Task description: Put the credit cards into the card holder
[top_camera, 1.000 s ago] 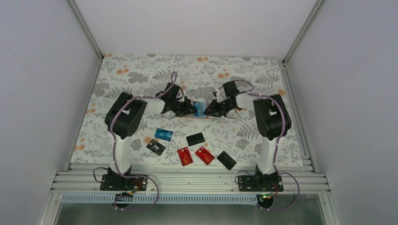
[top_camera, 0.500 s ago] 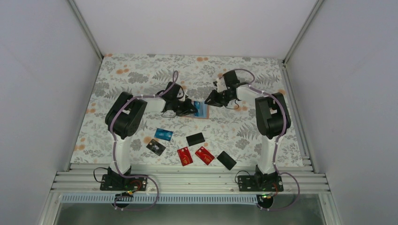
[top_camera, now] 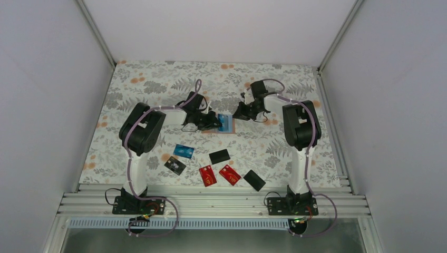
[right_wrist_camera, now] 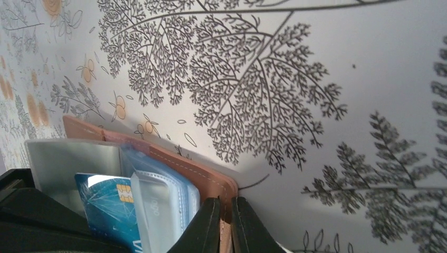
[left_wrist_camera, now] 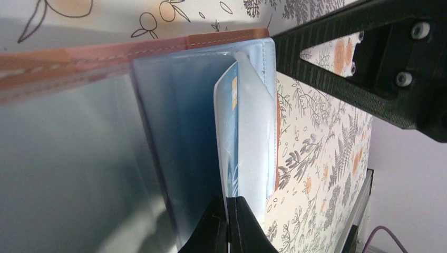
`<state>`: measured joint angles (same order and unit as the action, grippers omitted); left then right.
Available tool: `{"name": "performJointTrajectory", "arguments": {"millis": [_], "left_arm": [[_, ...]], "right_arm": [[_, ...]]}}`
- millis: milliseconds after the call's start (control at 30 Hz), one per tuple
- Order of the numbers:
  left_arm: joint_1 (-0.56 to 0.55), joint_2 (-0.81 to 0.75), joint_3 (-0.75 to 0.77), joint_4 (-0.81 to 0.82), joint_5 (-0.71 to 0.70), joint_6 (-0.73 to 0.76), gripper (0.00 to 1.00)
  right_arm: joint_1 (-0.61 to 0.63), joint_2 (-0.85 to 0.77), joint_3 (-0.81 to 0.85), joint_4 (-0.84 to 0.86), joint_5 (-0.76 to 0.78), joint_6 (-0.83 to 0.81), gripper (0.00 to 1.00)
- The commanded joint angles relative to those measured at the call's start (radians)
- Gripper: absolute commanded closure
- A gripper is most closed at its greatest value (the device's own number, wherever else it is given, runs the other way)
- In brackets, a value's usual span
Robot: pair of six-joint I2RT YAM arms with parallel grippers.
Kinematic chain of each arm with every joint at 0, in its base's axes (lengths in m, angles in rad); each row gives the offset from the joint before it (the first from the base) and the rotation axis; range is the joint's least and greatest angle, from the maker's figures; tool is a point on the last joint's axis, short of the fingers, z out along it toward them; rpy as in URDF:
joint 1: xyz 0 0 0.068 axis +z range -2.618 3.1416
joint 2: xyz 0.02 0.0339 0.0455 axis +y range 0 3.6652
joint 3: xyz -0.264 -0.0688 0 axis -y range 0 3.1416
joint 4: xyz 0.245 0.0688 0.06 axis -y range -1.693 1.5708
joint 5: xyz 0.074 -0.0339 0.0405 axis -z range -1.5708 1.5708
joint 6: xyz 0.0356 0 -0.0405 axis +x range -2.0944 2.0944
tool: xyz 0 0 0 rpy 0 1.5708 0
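The tan-brown card holder (top_camera: 225, 125) lies open at the table's middle, its clear sleeves fanned out. My left gripper (top_camera: 214, 123) is at its left side, shut on a blue credit card (left_wrist_camera: 227, 132) that stands edge-on among the sleeves. The card's chip end shows in the right wrist view (right_wrist_camera: 108, 203). My right gripper (top_camera: 238, 113) is at the holder's right side, shut on its leather edge (right_wrist_camera: 179, 163). The fingers meet on the card in the left wrist view (left_wrist_camera: 227, 199) and on the leather in the right wrist view (right_wrist_camera: 225, 201). The leather border also shows in the left wrist view (left_wrist_camera: 226, 38).
Loose cards lie nearer the arm bases: a blue one (top_camera: 183, 151), a black one (top_camera: 220, 156), a black one with pale marks (top_camera: 175, 165), two red ones (top_camera: 207, 175) (top_camera: 230, 175) and another black one (top_camera: 254, 180). White walls close in three sides.
My right gripper has moved back, away from the bases, along the holder's edge, and its elbow swung left. The left gripper stayed at the holder with the blue card.
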<state>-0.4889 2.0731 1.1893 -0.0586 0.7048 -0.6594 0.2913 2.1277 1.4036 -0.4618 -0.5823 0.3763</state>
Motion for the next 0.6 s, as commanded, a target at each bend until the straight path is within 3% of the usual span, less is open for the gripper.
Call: {"name": "performJointTrajectory", "arguments": {"millis": [0,567], "left_arm": [[-0.003,0.057,-0.019,-0.117,-0.045,0.047,0.98],[-0.006,0.095,0.014,-0.086,-0.016,-0.008,0.98]], "right_arm": [[-0.001,0.073,0.026,-0.014,0.031,-0.004,0.91],[0.0,0.048,-0.028,0.015,-0.007,-0.002,0.92]]}}
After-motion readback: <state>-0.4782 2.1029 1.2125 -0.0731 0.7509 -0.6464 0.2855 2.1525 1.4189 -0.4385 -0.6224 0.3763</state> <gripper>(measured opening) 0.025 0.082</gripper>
